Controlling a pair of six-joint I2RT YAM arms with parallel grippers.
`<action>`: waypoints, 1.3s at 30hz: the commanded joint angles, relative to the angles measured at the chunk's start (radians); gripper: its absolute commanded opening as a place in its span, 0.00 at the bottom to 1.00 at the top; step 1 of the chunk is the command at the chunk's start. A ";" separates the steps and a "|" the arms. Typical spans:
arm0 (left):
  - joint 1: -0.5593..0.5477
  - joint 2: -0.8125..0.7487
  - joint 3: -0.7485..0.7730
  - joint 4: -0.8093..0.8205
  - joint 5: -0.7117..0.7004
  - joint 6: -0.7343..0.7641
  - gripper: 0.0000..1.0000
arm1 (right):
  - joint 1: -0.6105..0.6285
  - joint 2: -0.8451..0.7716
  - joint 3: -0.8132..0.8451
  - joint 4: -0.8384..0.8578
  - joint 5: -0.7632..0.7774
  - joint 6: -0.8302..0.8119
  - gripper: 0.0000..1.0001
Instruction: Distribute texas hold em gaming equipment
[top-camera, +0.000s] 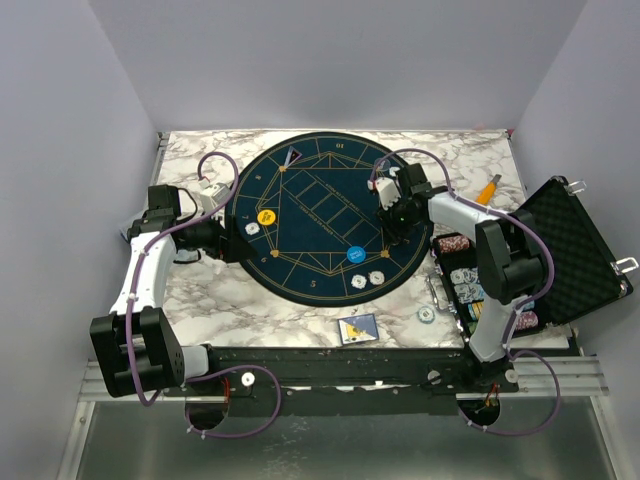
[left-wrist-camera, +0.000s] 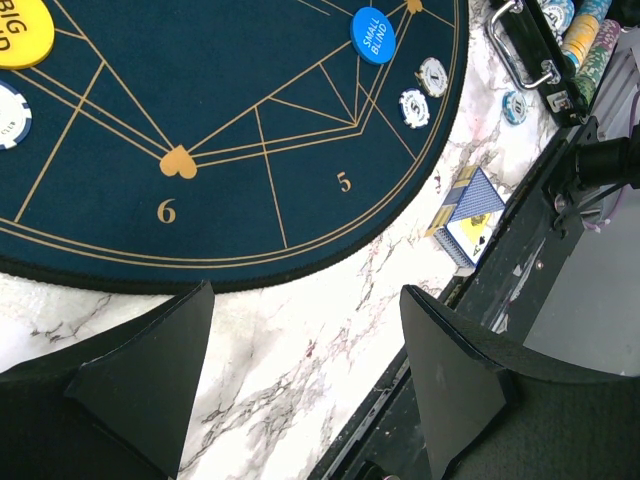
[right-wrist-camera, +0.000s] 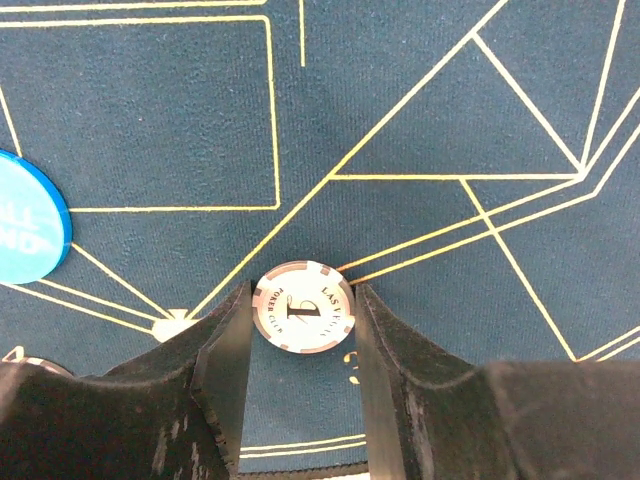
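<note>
My right gripper (right-wrist-camera: 304, 310) is shut on a whitish poker chip (right-wrist-camera: 304, 307) marked "Las Vegas Poker Club", held flat between its fingertips just over the dark blue mat (right-wrist-camera: 400, 90). In the top view it (top-camera: 396, 214) sits over the mat's right side. My left gripper (left-wrist-camera: 305, 340) is open and empty over bare marble at the mat's near-left edge (top-camera: 236, 240). On the mat lie the yellow button disc (top-camera: 266, 216), the blue button disc (top-camera: 356, 255), a chip (top-camera: 252, 229) by the yellow disc and two chips (top-camera: 367, 280) near the blue one.
A card deck (top-camera: 358, 328) and a loose chip (top-camera: 426, 315) lie on the marble near the front edge. The open black case (top-camera: 570, 250) with chip rows (top-camera: 465, 285) stands at right. An orange-handled tool (top-camera: 487, 190) lies at the back right.
</note>
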 joint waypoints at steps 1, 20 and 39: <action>0.008 -0.002 0.029 -0.003 0.028 0.016 0.78 | 0.003 -0.017 -0.016 -0.048 -0.023 -0.011 0.34; 0.136 0.055 0.058 -0.023 0.132 0.000 0.78 | 0.191 0.031 0.235 -0.080 -0.087 0.045 0.33; 0.384 0.128 0.066 -0.021 0.215 -0.033 0.78 | 0.530 0.471 0.783 0.027 -0.083 0.143 0.33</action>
